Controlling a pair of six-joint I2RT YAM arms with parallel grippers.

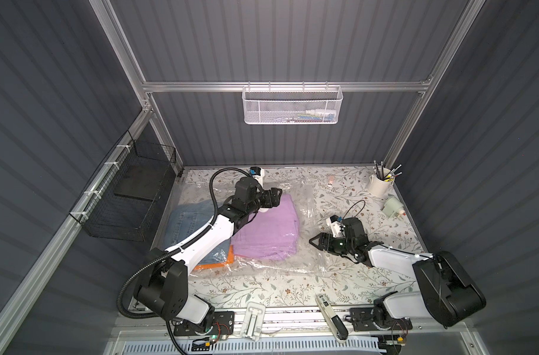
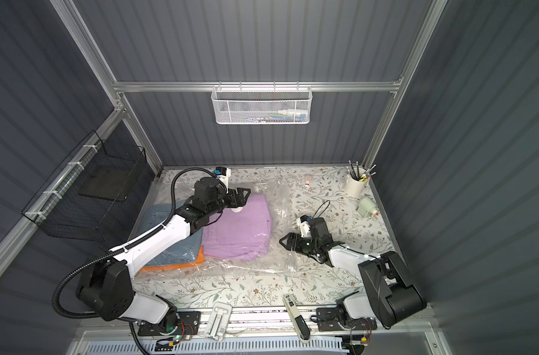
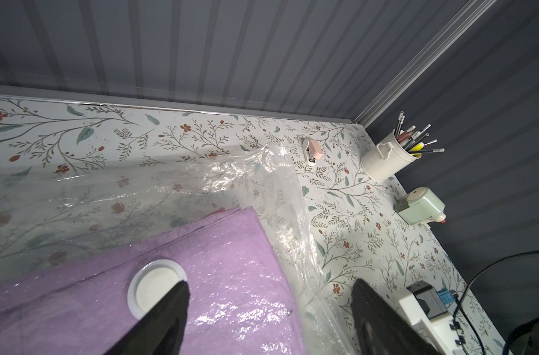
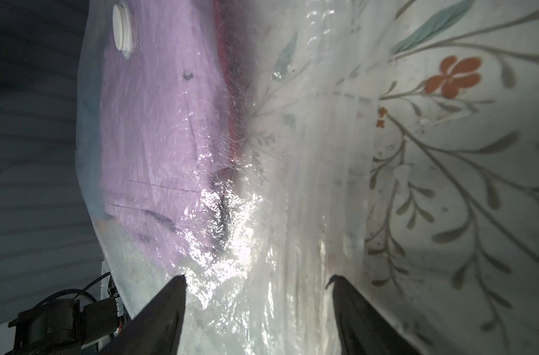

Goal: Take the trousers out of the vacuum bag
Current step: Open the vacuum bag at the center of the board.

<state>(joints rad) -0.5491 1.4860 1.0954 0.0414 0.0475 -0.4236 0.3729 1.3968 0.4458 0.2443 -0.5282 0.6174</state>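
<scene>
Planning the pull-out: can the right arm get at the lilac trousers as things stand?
Probably not yet. The right gripper, open, faces the lilac trousers at the edge of the vacuum bag, but clear plastic covers them. It would need the bag's mouth, and whether that edge is open is unclear.

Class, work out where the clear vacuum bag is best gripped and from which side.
Probably grip the vacuum bag by its loose empty edge beside the lilac trousers, coming in low from the right hand's side. Only plastic lies there, no garment underneath, and that open hand faces it.
</scene>
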